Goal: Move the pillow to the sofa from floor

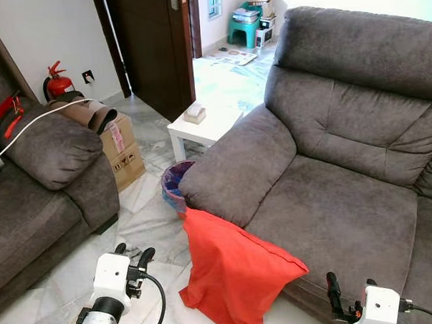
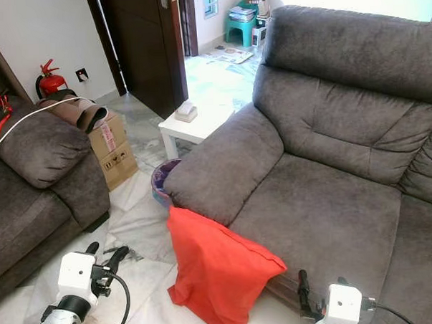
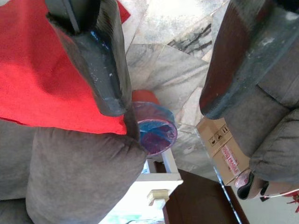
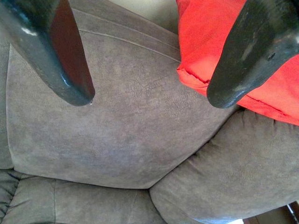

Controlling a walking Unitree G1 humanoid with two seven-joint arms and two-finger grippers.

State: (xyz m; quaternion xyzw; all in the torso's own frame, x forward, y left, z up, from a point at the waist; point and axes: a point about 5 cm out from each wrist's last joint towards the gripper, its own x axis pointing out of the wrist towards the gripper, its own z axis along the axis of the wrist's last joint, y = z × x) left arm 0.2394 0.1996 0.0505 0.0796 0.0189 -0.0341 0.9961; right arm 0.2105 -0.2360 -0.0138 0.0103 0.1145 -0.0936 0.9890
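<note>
Left gripper [image 1: 134, 253] hovers over the marble floor [image 1: 143, 215], left of the red pillow [image 1: 231, 272], fingers apart and empty. The pillow stands on the floor, leaning against the grey sofa [image 1: 332, 193] front. Right of the pillow, the right gripper [image 1: 349, 294] gapes empty before the sofa seat.

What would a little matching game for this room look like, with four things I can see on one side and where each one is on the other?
Things:
1. red pillow
2. fire extinguisher
3. cardboard box
4. small box

Places:
A. on the white side table
B. by the wall, beside the dark door
C. on the floor, leaning against the sofa front
D. on the floor next to the other sofa's arm

Pairs: 1-C, 2-B, 3-D, 4-A
</note>
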